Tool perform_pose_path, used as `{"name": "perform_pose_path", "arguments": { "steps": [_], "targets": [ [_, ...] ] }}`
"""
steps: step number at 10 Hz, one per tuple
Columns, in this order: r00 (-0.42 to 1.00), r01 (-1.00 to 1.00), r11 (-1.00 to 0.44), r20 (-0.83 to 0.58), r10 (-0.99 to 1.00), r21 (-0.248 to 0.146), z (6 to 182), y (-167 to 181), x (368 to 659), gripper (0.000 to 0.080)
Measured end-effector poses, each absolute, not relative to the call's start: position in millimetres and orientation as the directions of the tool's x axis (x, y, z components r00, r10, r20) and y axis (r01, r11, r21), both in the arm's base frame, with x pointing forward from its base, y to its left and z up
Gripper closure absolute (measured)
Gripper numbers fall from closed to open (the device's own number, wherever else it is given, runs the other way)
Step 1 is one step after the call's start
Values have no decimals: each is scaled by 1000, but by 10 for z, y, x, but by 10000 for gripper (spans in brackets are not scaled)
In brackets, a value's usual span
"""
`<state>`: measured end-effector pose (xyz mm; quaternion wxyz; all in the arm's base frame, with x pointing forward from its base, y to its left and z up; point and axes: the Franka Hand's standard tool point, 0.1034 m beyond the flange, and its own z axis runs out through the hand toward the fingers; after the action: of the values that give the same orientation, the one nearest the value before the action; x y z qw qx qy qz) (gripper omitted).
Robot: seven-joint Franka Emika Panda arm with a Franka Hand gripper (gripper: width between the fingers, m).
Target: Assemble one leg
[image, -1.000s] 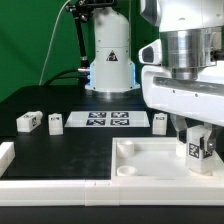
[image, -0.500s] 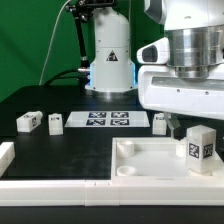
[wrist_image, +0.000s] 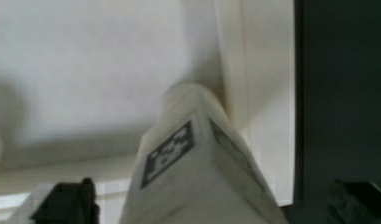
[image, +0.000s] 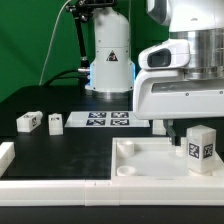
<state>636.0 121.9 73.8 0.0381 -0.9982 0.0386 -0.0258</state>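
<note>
White plastic runs across the exterior view; at its far left two loose legs [image: 27,121] [image: 56,122] lie side by side on the black table [image: 60,150], well apart from the work; next comes the marker board [image: 105,120], flat on the table; just past it a third spare leg [image: 160,122] sits partly hidden behind the arm. Nearer the camera lies the large tray-like part [image: 119,158]; at its corner on the exterior view's right stands the leg [image: 200,148], upright, its tag facing the camera, its foot apparently in the corner socket.

Above it hangs the gripper [wrist_image: 213,205]; the wrist view shows two dark fingertips [wrist_image: 71,203] spread wide, one on each side of the leg [wrist_image: 187,150] and neither touching it, so the jaws grip nothing.

That is the relation that matters: the leg stands with its upper part between the spread fingers, its long axis vertical and in line with their approach; closing would probably bring the pads back against it; whether it is fully seated cannot be told.
</note>
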Motion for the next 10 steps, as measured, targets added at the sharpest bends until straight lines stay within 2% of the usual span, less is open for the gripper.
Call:
{"name": "perform_pose_path", "arguments": {
  "steps": [4,5,7,8,9,10],
  "targets": [
    [967,248,-967,69,245,-51,723,1206,6355,151],
    [964,261,-964,70,257,-50,723,1204,6356,151],
    [964,260,-964,70,256,-51,723,1204,6356,409],
    [965,256,-965,70,252,-51,724,1204,6356,409],
    [972,227,-972,68,223,-54,723,1204,6356,509],
    [972,228,-972,68,225,-53,723,1203,6356,509]
  ]
}}
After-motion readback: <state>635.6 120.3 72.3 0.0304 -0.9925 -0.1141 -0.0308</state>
